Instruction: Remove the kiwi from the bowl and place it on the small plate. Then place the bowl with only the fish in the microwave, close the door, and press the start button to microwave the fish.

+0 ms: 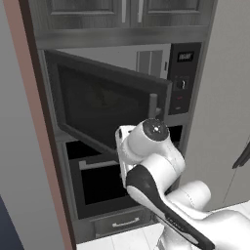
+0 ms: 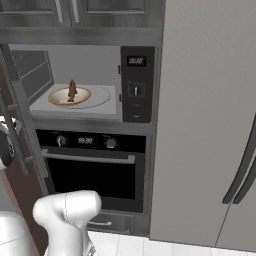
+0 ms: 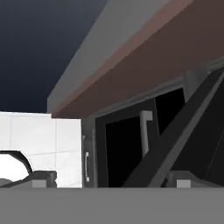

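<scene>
Bowl (image 2: 69, 96) w/ fish (image 2: 72, 90) sits inside microwave (image 2: 136, 82); door (image 1: 107, 102) ajar, I swing it right to shut. Pincer state: open.

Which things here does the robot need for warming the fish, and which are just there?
Needed for the job:
- bowl inside the microwave
- fish standing in the bowl
- microwave door, open
- microwave control panel

Just there:
- oven below the microwave
- fridge on the right
- cabinets above
</scene>
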